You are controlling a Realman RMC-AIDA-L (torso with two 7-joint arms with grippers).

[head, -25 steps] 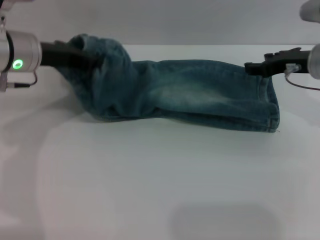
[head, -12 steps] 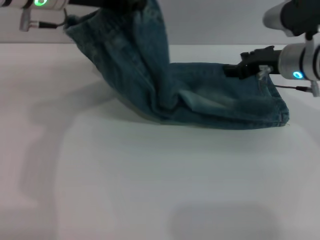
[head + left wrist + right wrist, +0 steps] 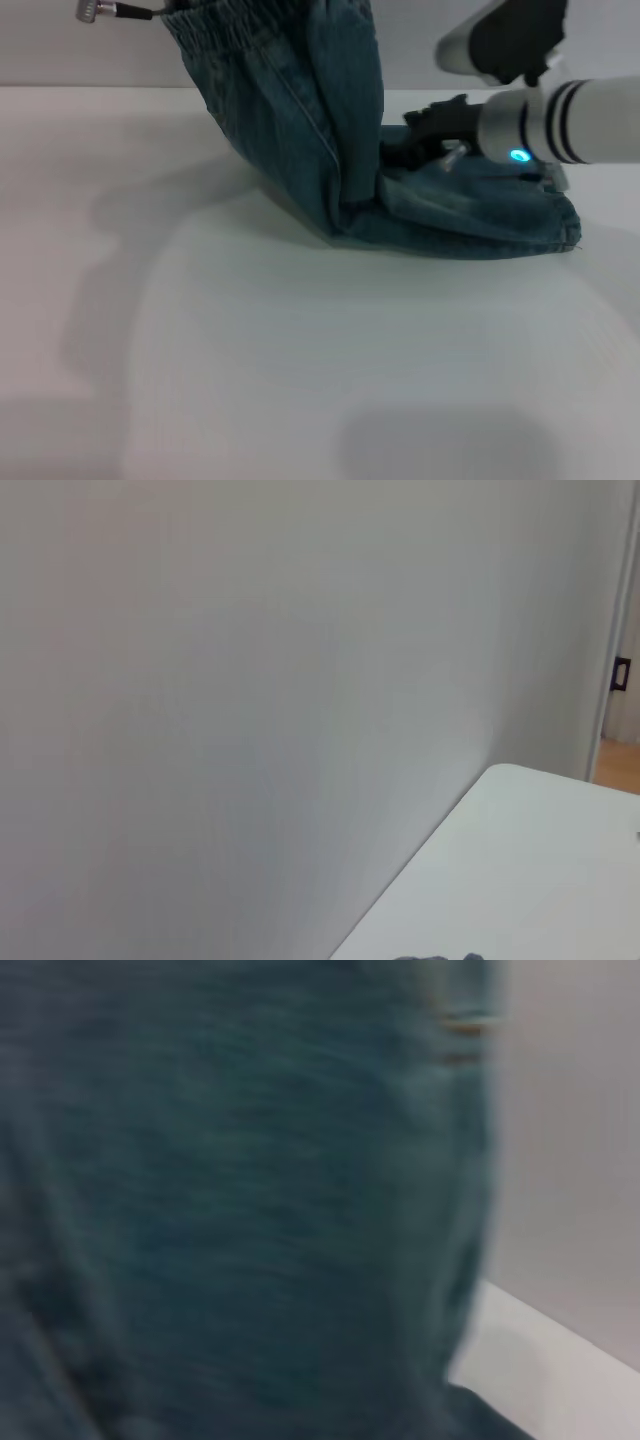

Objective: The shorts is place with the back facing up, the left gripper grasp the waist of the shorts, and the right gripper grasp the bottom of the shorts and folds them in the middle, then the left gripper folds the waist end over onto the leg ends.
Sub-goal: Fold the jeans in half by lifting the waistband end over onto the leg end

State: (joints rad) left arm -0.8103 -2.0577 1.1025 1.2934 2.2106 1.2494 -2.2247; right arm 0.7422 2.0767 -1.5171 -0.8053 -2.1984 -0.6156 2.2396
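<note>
The blue denim shorts (image 3: 300, 120) are half lifted. Their elastic waist (image 3: 235, 30) hangs high at the top edge of the head view, with my left gripper (image 3: 185, 6) shut on it and mostly cut off by the frame. The leg ends (image 3: 540, 215) lie flat on the white table (image 3: 300, 350) at the right. My right gripper (image 3: 410, 140) sits low over the lying part, right beside the raised fabric. Denim (image 3: 250, 1210) fills most of the right wrist view. The left wrist view shows mostly wall and a table corner (image 3: 520, 860).
A grey wall (image 3: 60, 50) runs behind the table. The table's far edge lies just behind the shorts. Bare white tabletop spreads in front and to the left. A doorway strip (image 3: 622, 670) shows in the left wrist view.
My left gripper has carried the waist higher and to the right, standing the fabric up. My right gripper has slid left along the legs toward the raised fabric.
</note>
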